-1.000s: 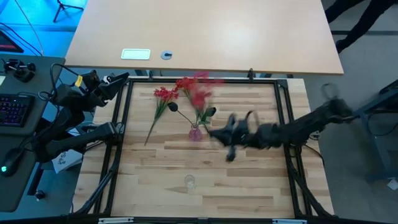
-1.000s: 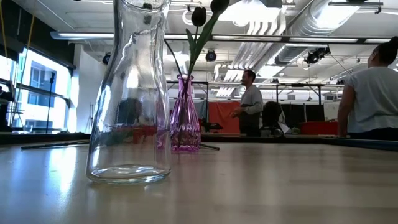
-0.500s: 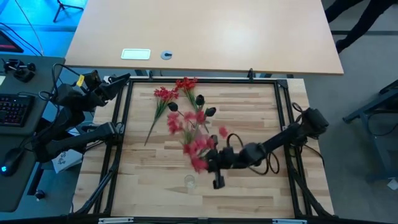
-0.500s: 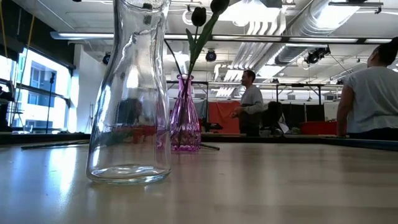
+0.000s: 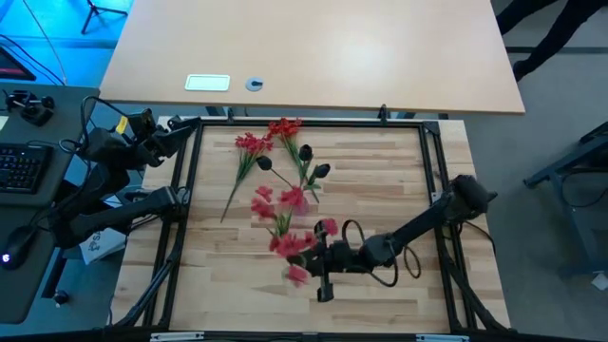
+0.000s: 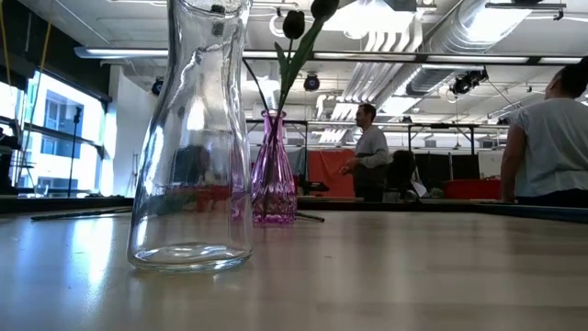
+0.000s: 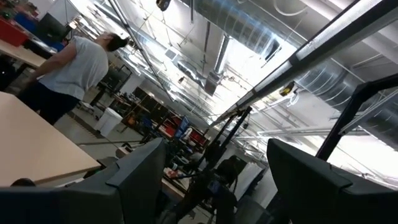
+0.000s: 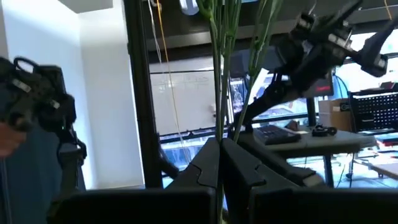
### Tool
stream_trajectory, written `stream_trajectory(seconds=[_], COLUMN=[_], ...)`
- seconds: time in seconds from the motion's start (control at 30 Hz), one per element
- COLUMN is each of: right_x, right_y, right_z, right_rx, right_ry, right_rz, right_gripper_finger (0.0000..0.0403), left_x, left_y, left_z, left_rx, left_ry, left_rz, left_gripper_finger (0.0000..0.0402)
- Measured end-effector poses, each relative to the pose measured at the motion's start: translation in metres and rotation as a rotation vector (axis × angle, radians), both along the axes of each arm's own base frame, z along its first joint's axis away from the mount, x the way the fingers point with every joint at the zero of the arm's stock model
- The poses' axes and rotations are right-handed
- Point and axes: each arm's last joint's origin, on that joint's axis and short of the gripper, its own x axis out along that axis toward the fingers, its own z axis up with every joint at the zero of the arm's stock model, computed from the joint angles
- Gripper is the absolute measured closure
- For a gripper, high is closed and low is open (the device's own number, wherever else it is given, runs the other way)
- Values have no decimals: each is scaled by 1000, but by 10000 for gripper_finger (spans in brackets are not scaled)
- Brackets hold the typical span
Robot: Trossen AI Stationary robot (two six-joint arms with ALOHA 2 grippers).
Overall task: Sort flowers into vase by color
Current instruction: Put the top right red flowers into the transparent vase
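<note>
My right gripper (image 5: 316,258) reaches in from the table's right and is shut on a bunch of red flowers (image 5: 285,231) in the near middle of the table. Its blossoms cover the clear glass vase (image 6: 191,138) in the high view. Behind that vase stands a pink vase (image 6: 274,170) holding dark tulip-like flowers (image 6: 293,23). Two more red bunches (image 5: 252,144) (image 5: 283,127) lie flat on the table toward the far edge, with dark flower heads (image 5: 306,152) beside them. My left gripper (image 7: 211,186) waits open at the table's left edge (image 5: 180,128). My right gripper pinches the bunch's green stems (image 8: 219,134) between its two shut fingers (image 8: 205,165). It comes level from the table's right, with the fingers across the stems. The stems rise upright above the fingers, and the bunch is lifted clear of the table. Their lower ends are hidden.
A black frame (image 5: 190,190) runs round the wooden work surface. A larger tan table (image 5: 313,57) with a white label lies beyond the far edge. Bare wood shows near the right and near edges. People stand in the room behind (image 6: 372,152) (image 6: 547,138).
My right gripper has carried the red bunch from beside the pink vase toward the table's near edge and somewhat left. The blossoms now hang over the spot of the clear vase. The other flowers and both vases have kept their places.
</note>
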Motion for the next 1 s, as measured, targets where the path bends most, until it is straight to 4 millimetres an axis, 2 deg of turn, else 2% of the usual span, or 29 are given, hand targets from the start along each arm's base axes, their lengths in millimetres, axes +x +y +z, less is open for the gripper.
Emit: stream_trajectory(seconds=[0.17,0.43,0.67,1.0], right_x=[9,15,21,15], right_y=[5,8,11,21], right_z=[-33,-58,-89,-92], right_rx=[24,3,20,40], right_ry=[-15,13,84,109], right_rz=[-13,-16,4,-18], right_gripper_finger=[403,403,403,403], left_x=[0,0,0,1], left_y=[0,0,0,1], left_z=[0,0,0,-4], left_rx=[0,1,-1,-24], left_ry=[0,0,0,36], left_rz=[0,-1,5,7], left_gripper_finger=[131,131,131,131])
